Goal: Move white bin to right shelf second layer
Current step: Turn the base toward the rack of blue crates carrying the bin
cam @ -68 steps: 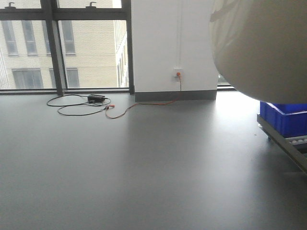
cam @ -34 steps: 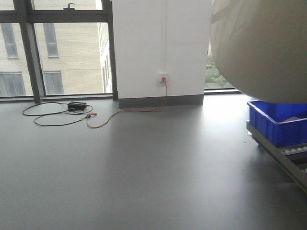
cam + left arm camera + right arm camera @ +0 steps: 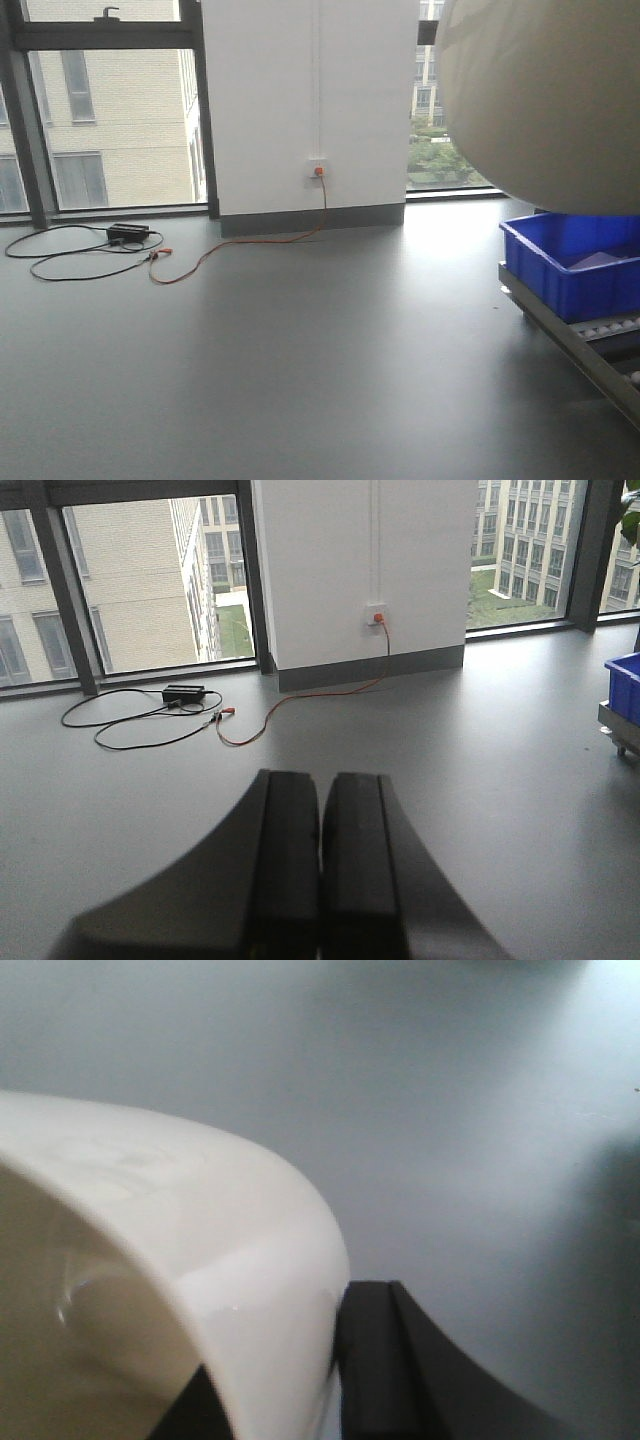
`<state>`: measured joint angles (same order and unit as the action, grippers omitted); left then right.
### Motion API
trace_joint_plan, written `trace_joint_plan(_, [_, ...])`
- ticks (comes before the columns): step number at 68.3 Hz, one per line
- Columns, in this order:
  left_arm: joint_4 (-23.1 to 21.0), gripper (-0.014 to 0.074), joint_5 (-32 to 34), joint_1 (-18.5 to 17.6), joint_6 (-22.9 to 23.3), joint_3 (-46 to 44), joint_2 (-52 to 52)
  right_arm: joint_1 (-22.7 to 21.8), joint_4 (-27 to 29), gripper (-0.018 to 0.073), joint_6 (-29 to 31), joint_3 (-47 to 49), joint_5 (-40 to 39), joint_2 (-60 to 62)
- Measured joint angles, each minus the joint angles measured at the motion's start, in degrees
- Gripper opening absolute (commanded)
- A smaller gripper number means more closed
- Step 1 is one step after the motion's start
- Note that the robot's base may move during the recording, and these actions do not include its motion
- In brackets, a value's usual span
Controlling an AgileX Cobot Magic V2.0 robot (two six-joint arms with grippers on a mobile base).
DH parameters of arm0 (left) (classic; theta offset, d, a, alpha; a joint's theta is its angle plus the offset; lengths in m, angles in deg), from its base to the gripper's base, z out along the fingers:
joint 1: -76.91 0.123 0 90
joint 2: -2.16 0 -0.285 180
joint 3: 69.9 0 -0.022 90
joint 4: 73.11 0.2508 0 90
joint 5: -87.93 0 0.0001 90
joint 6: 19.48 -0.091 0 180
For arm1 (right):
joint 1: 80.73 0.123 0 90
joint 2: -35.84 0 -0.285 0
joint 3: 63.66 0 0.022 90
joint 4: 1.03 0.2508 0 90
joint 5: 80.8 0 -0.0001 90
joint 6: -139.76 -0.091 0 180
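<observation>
The white bin (image 3: 540,100) hangs in the air and fills the upper right of the front view, close to the camera. In the right wrist view its glossy cream wall (image 3: 200,1220) sits between the fingers of my right gripper (image 3: 300,1345), which is shut on the rim, one finger inside and one outside. My left gripper (image 3: 322,780) is shut with nothing in it, pointing over the grey floor. A steel roller level of the right shelf (image 3: 585,352) shows low at the right, below the bin. I cannot tell which layer it is.
A blue crate (image 3: 565,265) stands on the roller level, also seen as a blue crate (image 3: 625,680) in the left wrist view. A black adapter (image 3: 128,232) with looped cables lies on the floor at the left. An orange cord runs to a wall socket (image 3: 318,170) on the white pillar.
The whole view has swung to the right: pillar, socket and cables slid left, and more of the blue crate and roller level came into view. The bin kept its place in the frame.
</observation>
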<state>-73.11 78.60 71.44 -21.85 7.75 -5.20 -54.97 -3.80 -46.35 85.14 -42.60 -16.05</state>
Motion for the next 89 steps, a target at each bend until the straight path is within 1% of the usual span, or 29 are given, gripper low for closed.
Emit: trace_joint_plan(89, [0.0, 0.0085, 0.0, 0.0, 0.0, 0.0, 0.0, 0.0, 0.0, 0.0056, 0.0, 0.0, 0.0, 0.0])
